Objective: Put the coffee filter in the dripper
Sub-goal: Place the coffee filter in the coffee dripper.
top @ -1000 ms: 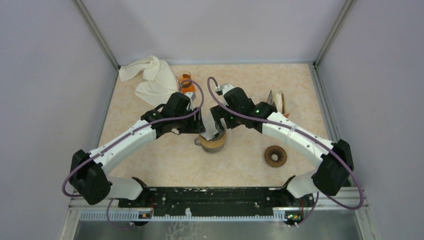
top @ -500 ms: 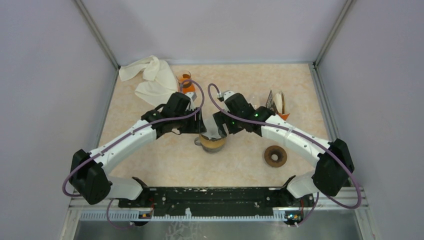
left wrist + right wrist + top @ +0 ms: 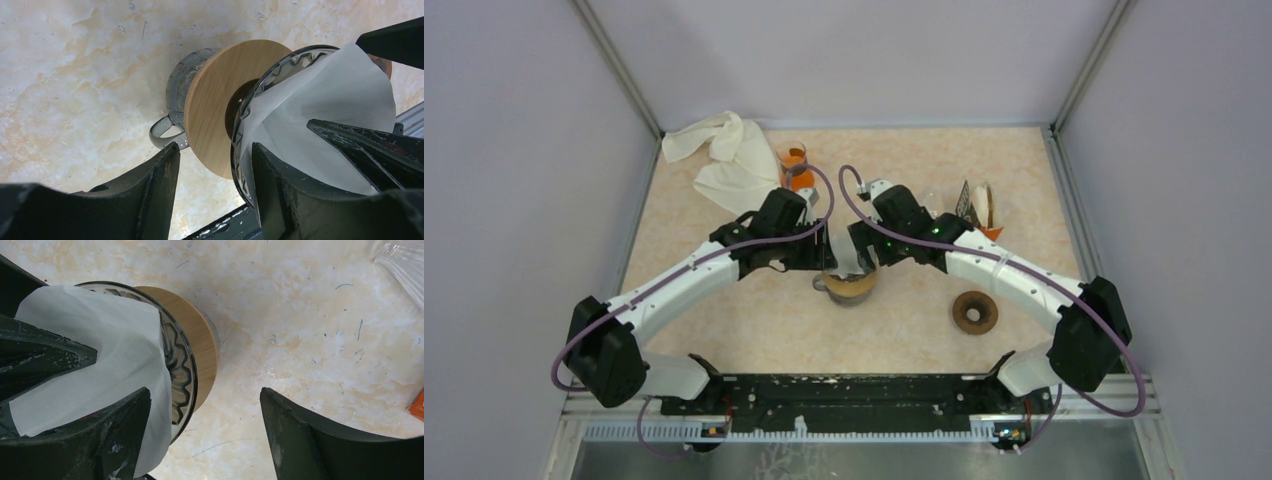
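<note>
The coffee filter (image 3: pixel 325 100) stands cone-down in the dripper (image 3: pixel 177 360) mid-scene, its paper rising above the rim, between the spread left gripper (image 3: pixel 214 150) and the spread right gripper (image 3: pixel 205 392), both equally near.

Taking the dripper (image 3: pixel 215 110) as the dial's centre in the top view, we find it seated on a mug (image 3: pixel 175 95) near the middle of the table (image 3: pixel 754 330), with the filter (image 3: pixel 325 115) standing in it. The left gripper (image 3: pixel 214 150) meets it from 9 o'clock and the right gripper (image 3: pixel 205 392) from 3, each straddling its rim. We place a cloth (image 3: pixel 724 150) between 10 and 11, a glass (image 3: pixel 794 158) at 11, a stand (image 3: pixel 977 203) at 2, and a ring (image 3: pixel 975 311) between 3 and 4.
</note>
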